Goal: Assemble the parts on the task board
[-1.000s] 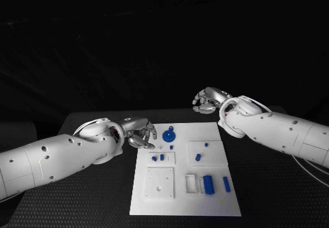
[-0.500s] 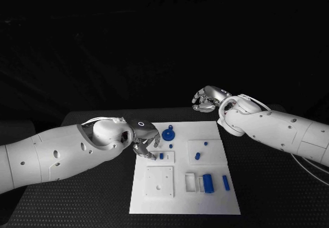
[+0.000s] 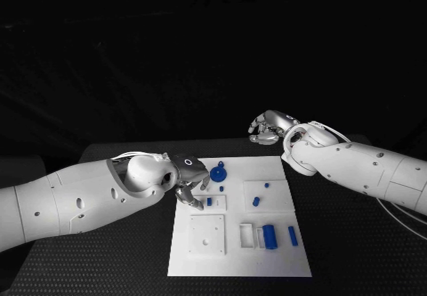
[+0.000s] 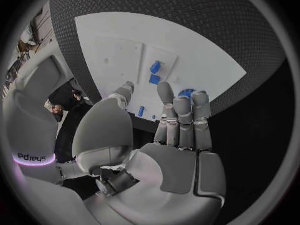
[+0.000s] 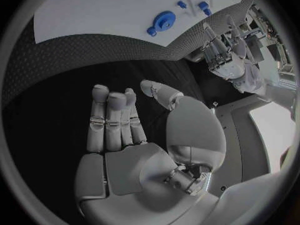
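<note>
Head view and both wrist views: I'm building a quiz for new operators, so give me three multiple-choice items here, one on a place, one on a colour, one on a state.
1. Where is the left silver many-fingered hand?
A. At the white rectangular task board's left edge
B. Off the black table
C. At the board's near edge

2. What colour is the round gear-shaped part?
A. Grey
B. Blue
C. White

3. What does the right silver many-fingered hand hold?
A. A gear
B. A peg
C. Nothing

Answers: 1 A, its fingers reach over that edge; 2 B, it shows blue against the white board; 3 C, the right wrist view shows a bare palm.
</note>
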